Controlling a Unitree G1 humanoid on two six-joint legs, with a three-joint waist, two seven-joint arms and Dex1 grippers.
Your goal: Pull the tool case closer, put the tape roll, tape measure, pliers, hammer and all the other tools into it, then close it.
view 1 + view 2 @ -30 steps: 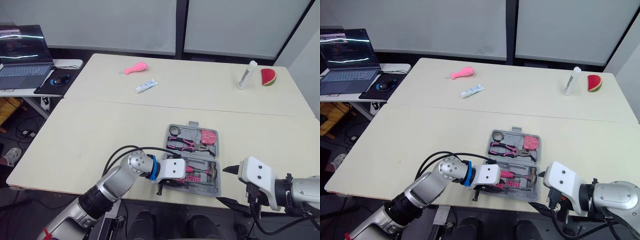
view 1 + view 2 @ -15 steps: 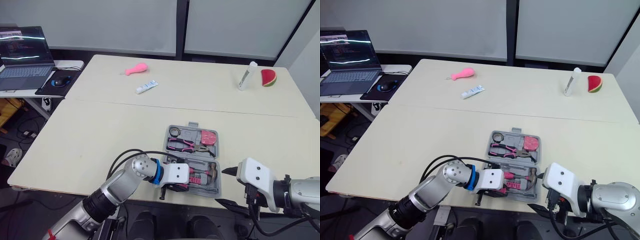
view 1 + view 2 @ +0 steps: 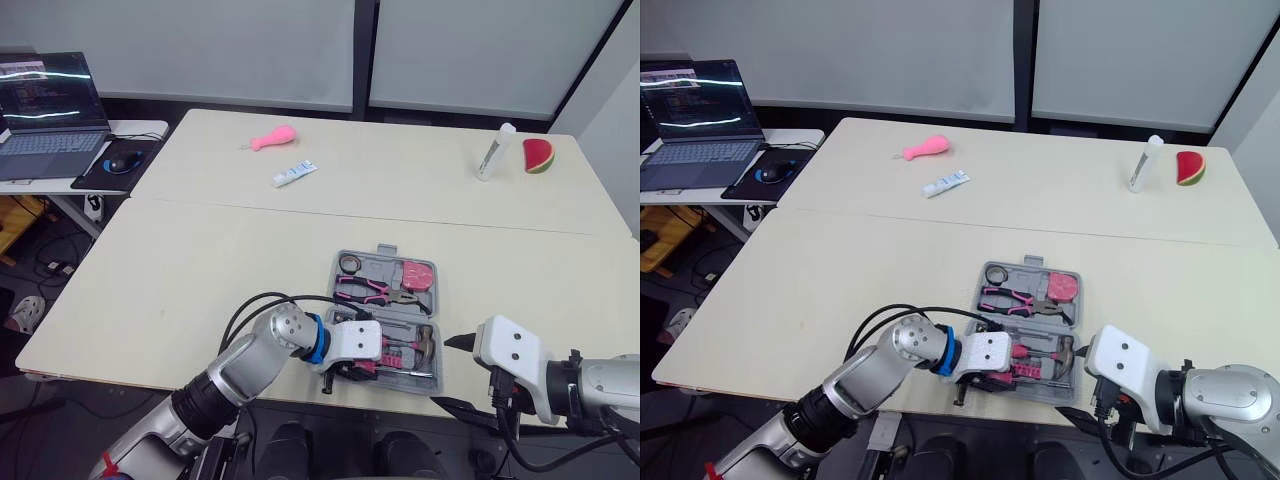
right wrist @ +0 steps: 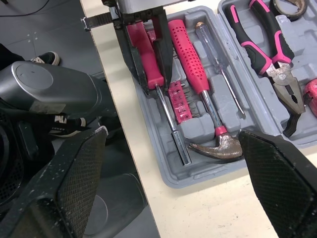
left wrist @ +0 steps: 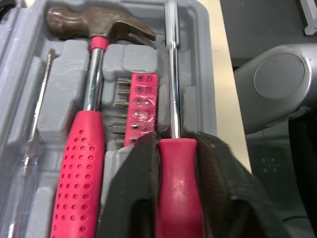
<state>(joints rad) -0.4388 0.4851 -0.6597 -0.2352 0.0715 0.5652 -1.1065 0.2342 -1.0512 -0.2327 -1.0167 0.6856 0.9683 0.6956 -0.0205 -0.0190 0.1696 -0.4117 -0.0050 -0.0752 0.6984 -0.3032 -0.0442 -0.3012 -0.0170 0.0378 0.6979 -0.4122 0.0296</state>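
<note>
Tool case [image 3: 376,266] lies open at the table's near edge. My left gripper [image 5: 177,141] has its jaws clamped on the red screwdriver [image 5: 172,99] in the front slot, beside the hammer [image 5: 91,124]. My right gripper [image 4: 173,168] gapes wide, holding nothing. I worry a half-seated handle could block the lid, or a careless pull-back could drag the case over the edge.

2 eyes high, 2 wrists near tool case [image 5: 198,64]
</note>
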